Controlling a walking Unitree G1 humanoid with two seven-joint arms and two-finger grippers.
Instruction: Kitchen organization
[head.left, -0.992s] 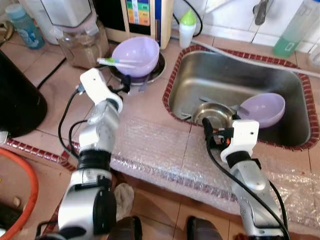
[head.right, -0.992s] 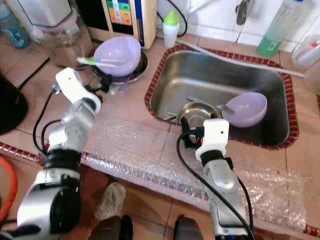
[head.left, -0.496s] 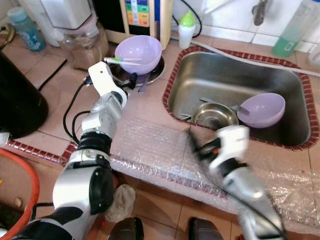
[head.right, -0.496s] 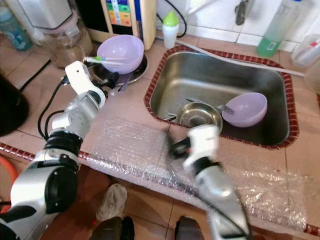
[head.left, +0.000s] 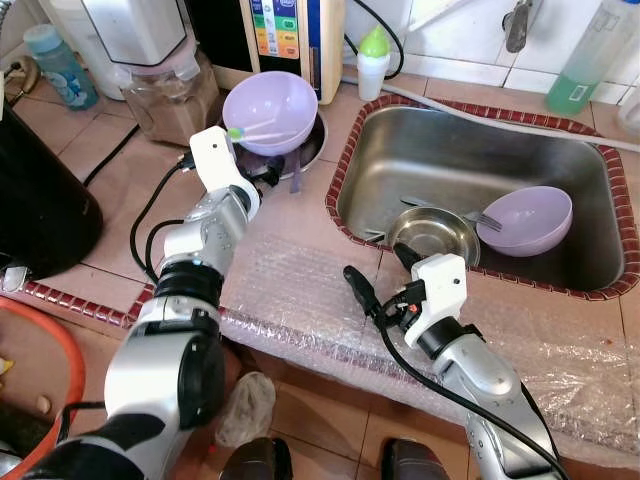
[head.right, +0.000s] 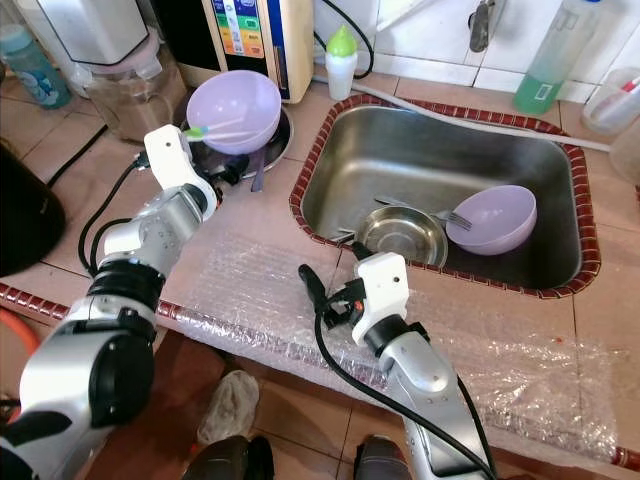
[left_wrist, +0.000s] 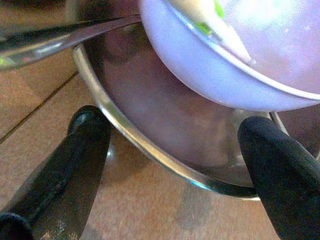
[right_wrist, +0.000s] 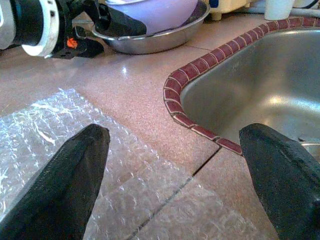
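A purple bowl (head.left: 270, 105) with a green-and-white utensil (head.left: 250, 130) in it sits in a steel dish (head.left: 305, 150) on the counter, left of the sink (head.left: 470, 150). My left gripper (head.left: 268, 174) is open at the dish's near rim; in the left wrist view its fingers (left_wrist: 75, 170) stand on either side of that rim (left_wrist: 150, 135). In the sink lie a steel bowl (head.left: 432, 232), a fork (head.left: 470, 212) and a second purple bowl (head.left: 525, 220). My right gripper (head.left: 377, 270) is open and holds nothing, low over the bubble wrap (head.left: 310, 290) by the sink's front edge.
A blender jar (head.left: 165, 85), a water dispenser (head.left: 290, 30) and a green-capped bottle (head.left: 373, 55) line the back of the counter. A green soap bottle (head.left: 585, 60) and the tap (head.left: 518, 25) stand behind the sink. A black appliance (head.left: 40, 200) fills the left.
My right gripper has pulled back from the sink's steel bowl and swung left over the bubble wrap. My left gripper has moved in closer to the steel dish's rim.
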